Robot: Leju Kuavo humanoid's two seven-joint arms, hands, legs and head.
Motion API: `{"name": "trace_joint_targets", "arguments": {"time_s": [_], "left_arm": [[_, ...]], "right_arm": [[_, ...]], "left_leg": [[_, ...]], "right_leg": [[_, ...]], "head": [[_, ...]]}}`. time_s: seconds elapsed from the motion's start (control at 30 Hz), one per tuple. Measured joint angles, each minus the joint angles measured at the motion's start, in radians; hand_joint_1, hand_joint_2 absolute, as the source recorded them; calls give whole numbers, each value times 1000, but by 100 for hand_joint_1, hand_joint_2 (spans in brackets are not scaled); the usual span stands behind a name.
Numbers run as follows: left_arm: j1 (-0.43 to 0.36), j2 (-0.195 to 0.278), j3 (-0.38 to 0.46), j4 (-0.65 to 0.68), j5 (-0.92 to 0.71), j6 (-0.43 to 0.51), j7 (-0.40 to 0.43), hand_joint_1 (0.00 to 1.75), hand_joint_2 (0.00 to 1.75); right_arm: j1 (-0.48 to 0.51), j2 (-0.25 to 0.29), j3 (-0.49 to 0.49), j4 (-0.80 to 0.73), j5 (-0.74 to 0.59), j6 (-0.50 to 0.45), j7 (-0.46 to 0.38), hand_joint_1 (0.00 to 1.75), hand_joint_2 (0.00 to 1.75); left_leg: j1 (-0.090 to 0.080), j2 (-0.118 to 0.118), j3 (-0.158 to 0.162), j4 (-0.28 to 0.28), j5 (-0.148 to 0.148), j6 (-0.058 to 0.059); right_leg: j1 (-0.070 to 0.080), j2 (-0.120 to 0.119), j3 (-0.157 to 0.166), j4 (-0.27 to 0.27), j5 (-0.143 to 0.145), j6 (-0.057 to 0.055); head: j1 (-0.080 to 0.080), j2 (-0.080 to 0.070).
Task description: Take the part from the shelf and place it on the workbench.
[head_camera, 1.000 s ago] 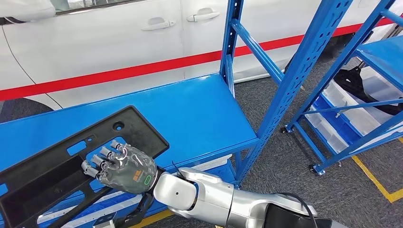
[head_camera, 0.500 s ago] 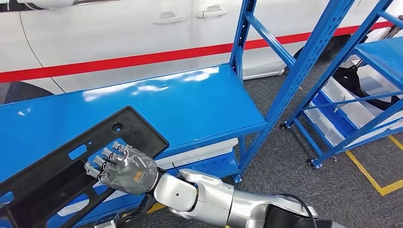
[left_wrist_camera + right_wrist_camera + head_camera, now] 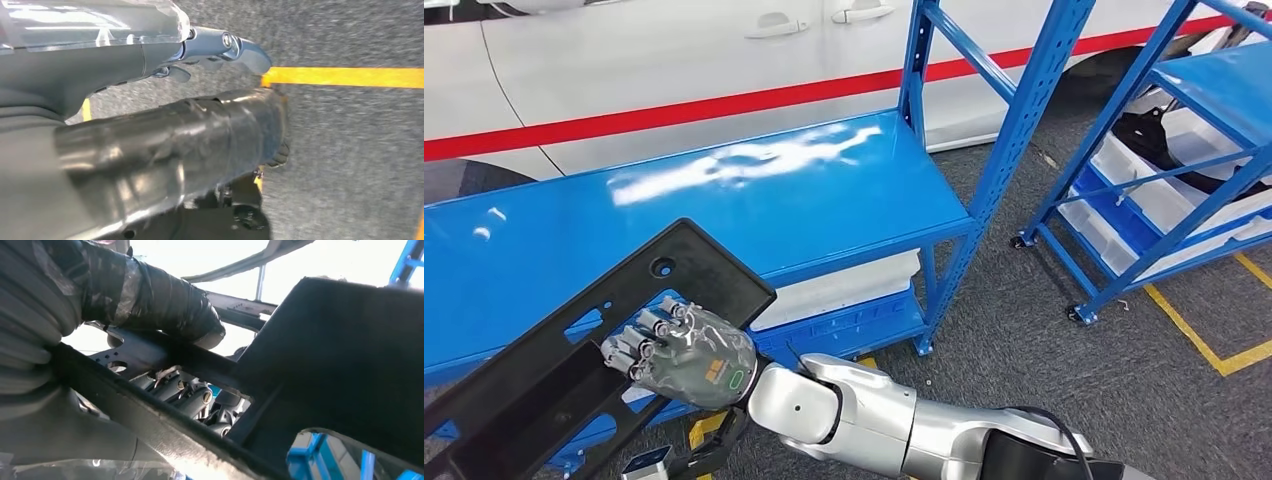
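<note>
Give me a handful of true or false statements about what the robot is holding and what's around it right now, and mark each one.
1. The right hand grips the black plastic part. True.
2. The part lies flat on the blue shelf with no hand on it. False: the right hand holds it, tilted, at the shelf's front edge.
3. A white car with a red stripe stands behind the shelf. True.
4. The left hand also grips the part. False: in the left wrist view it holds nothing, over grey floor with a yellow line.
5. The floor is bare wood. False: it is grey carpet-like flooring.
</note>
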Motion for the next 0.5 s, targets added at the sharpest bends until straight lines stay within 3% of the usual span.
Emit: {"name": "trace_joint_targets", "arguments": {"time_s": [0.03, 0.07, 0.1, 0.13, 0.17, 0.2, 0.23, 0.3, 0.33, 0.4, 0.43, 0.5], "left_arm": [[0, 1, 0, 0, 0, 0, 0, 0, 0], [0, 1, 0, 0, 0, 0, 0, 0, 0], [0, 3, 0, 0, 0, 0, 0, 0, 0], [0, 4, 0, 0, 0, 0, 0, 0, 0], [0, 5, 0, 0, 0, 0, 1, 0, 0], [-1, 6, 0, 0, 0, 0, 1, 0, 0], [-2, 6, 0, 0, 0, 0, 1, 0, 0], [-5, 5, 0, 0, -1, 0, 3, 0, 0], [-5, 5, 0, 0, -1, 0, 3, 0, 0], [-5, 5, 0, 0, -2, 0, 5, 0, 0], [-5, 6, 1, 0, -3, 0, 5, 0, 0], [-6, 6, 1, 0, -4, 1, 5, 0, 0]], "right_arm": [[0, 1, 0, 0, 0, 0, 0, 175, 175], [2, 1, 0, 1, 0, 0, 0, 175, 175], [3, 1, 0, 2, 0, 0, 0, 175, 175], [4, 1, 0, 2, 0, 0, 0, 175, 175], [4, 0, 0, 3, 0, 0, 0, 175, 175], [4, 0, 0, 3, 0, 0, 0, 175, 175], [3, 1, 0, 2, 0, 0, 0, 175, 175], [3, 1, 0, 1, 0, 0, 0, 175, 175], [3, 2, 0, 1, 0, 1, 0, 175, 175], [4, 1, 0, 1, 0, 2, 0, 175, 175], [4, 0, 0, 2, 0, 2, 0, 175, 175], [5, -1, 0, 2, 0, 2, 0, 175, 175]], "left_leg": [[7, 0, -9, 59, -44, -8], [14, 1, -12, 112, -63, -17], [22, 1, -6, 145, -55, -27], [30, 2, 13, 151, -29, -38], [38, 3, 46, 128, 2, -50], [46, 3, 92, 75, 13, -62], [49, 2, 142, 7, 2, -69], [48, 0, 198, -82, -42, -58], [45, -1, 203, -95, -50, -43], [45, 3, 187, -89, -37, -16], [44, 5, 177, -89, -26, -4], [42, 8, 150, -90, 1, 12]], "right_leg": [[-4, 0, -16, 1, 13, 4], [-8, -1, -34, 4, 26, 11], [-14, -2, -53, 9, 38, 18], [-21, -4, -75, 17, 48, 27], [-29, -4, -99, 29, 58, 36], [-35, -5, -122, 45, 65, 45], [-39, -4, -143, 62, 70, 53], [-36, -3, -166, 87, 80, 66], [-35, -2, -170, 91, 87, 72], [-38, 0, -177, 94, 89, 82], [-42, 3, -186, 108, 65, 87], [-46, 8, -210, 192, -38, 96]], "head": [[0, 0], [0, 0], [0, 0], [0, 0], [0, 0], [0, 0], [0, 0], [0, 0], [1, 0], [1, 0], [1, 0], [2, 0]]}}
